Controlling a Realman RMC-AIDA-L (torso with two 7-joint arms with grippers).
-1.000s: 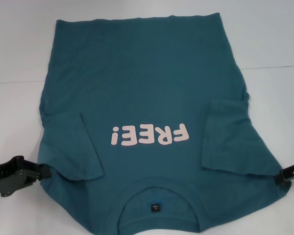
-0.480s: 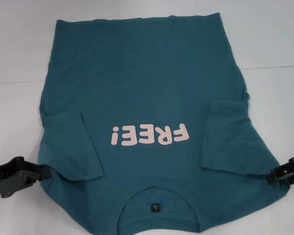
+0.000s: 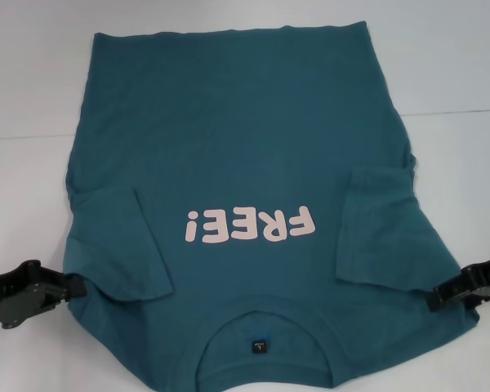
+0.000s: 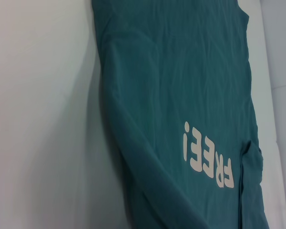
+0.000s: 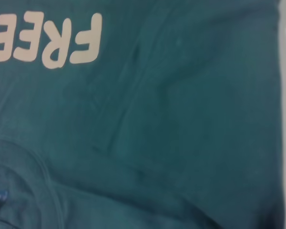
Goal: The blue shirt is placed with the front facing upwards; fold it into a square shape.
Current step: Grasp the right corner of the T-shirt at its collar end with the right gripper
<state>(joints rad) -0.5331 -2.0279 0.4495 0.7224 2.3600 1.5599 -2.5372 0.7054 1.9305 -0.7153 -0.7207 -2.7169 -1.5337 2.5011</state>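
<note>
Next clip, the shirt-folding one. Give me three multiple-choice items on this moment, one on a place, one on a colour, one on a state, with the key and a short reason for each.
1. Where is the blue shirt's collar?
A. at the edge nearest the robot
B. at the far edge
C. toward the robot's left

2. What colour is the "FREE!" lettering?
A. black
B. pale pink
C. yellow

3. How do the sleeves lie?
A. spread out flat to the sides
B. rolled into tubes
C. both folded inward onto the body

Key:
1. A, the head view shows the collar and its small label at the near edge.
2. B, the letters read pale pink against the teal cloth.
3. C, the left sleeve and right sleeve lie on the chest, with the left gripper and right gripper at the shoulder edges.
</note>
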